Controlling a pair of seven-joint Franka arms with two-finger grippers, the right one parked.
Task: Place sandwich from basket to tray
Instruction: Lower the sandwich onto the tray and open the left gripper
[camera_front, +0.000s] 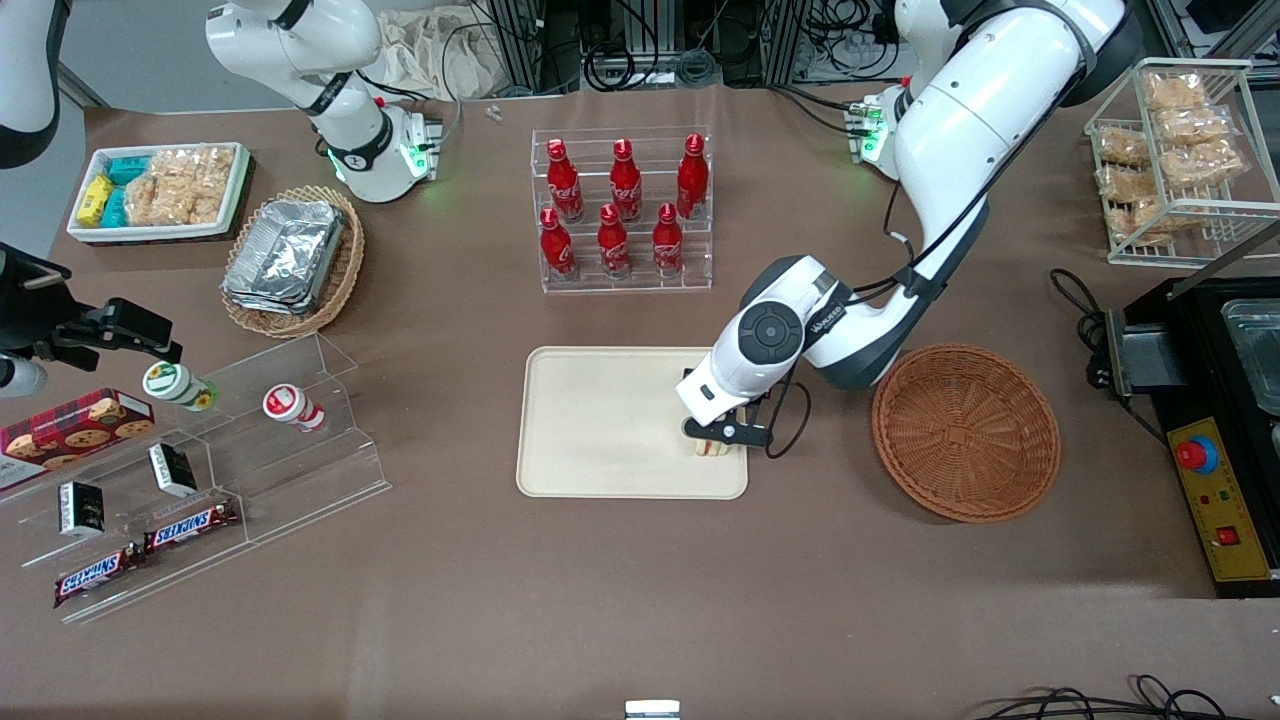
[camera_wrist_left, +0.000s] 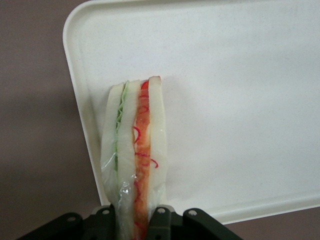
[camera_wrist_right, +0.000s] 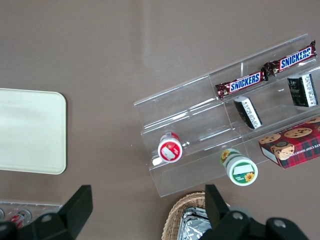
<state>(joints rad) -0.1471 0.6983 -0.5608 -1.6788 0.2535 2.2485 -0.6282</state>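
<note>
The sandwich (camera_wrist_left: 134, 150), a plastic-wrapped wedge of white bread with red-orange and green filling, is clamped between the black fingers of my gripper (camera_wrist_left: 135, 220). It hangs over the cream tray (camera_wrist_left: 240, 100) close to the tray's rim at a rounded corner. From the front, my gripper (camera_front: 717, 440) is low over the tray (camera_front: 600, 430) at the end nearest the basket, and only a pale sliver of the sandwich (camera_front: 712, 449) shows under it. The round reddish-brown basket (camera_front: 965, 432) lies beside the tray toward the working arm's end, with nothing in it.
A clear rack of red bottles (camera_front: 622, 210) stands farther from the front camera than the tray. A tan wicker basket with foil containers (camera_front: 290, 258) and a clear stepped shelf with snacks (camera_front: 200, 470) lie toward the parked arm's end. A black appliance (camera_front: 1215, 420) sits beside the basket.
</note>
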